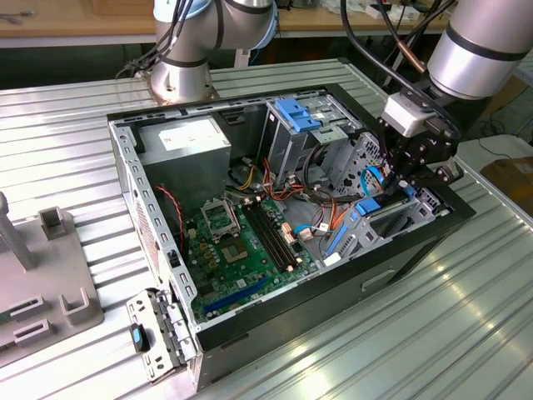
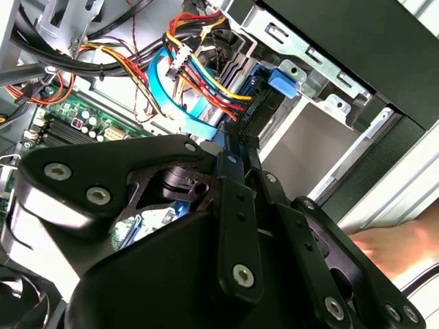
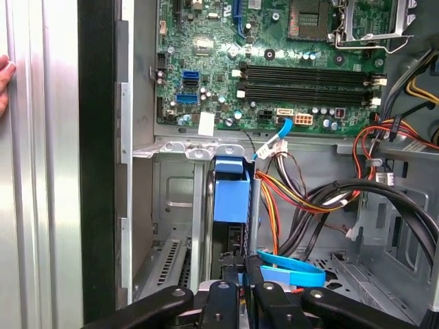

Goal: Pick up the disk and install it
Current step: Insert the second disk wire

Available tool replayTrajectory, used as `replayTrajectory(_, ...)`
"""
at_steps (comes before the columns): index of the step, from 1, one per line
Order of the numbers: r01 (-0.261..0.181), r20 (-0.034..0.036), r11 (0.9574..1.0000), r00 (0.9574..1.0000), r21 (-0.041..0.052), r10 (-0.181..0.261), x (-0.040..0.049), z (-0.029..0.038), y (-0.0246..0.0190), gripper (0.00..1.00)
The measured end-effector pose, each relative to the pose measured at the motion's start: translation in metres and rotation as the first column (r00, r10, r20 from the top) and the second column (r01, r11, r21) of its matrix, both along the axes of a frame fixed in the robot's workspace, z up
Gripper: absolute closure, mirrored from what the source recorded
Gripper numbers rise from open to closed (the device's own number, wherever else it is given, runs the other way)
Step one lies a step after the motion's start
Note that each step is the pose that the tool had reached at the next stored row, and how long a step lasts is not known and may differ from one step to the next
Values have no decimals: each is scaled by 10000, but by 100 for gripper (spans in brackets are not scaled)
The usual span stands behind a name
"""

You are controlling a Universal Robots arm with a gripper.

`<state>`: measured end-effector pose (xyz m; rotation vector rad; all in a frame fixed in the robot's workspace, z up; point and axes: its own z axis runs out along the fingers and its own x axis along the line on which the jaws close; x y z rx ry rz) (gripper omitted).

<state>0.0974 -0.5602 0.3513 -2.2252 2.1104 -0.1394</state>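
The disk, a grey slab edged in bright blue plastic, stands on edge and tilted in the drive bay at the open computer case's corner on the exterior view's right. My gripper reaches down from above, and its black fingers are shut on the disk's upper edge. In the first wrist view the disk runs edge-on away from the gripper, between the bay's metal walls. In the second wrist view the gripper pinches the disk's dark, blue-rimmed end.
The case lies open on a ribbed metal table. A blue-topped drive cage, bundled cables, a blue flat cable and the motherboard crowd the bay. A hand rests on the table beside the case.
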Motion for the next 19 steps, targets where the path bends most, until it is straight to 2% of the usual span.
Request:
replayTrajectory(6, -2, 1, 10000, 10000, 4, 2, 1, -51, -19, 84)
replayTrajectory(11, -2, 0, 10000, 10000, 2, 2, 1, -66, -25, 84)
replayTrajectory(15, -2, 0, 10000, 10000, -5, 2, 0, -112, -32, 84)
replayTrajectory(19, -3, 1, 10000, 10000, 6, 3, 1, -118, -32, 83)
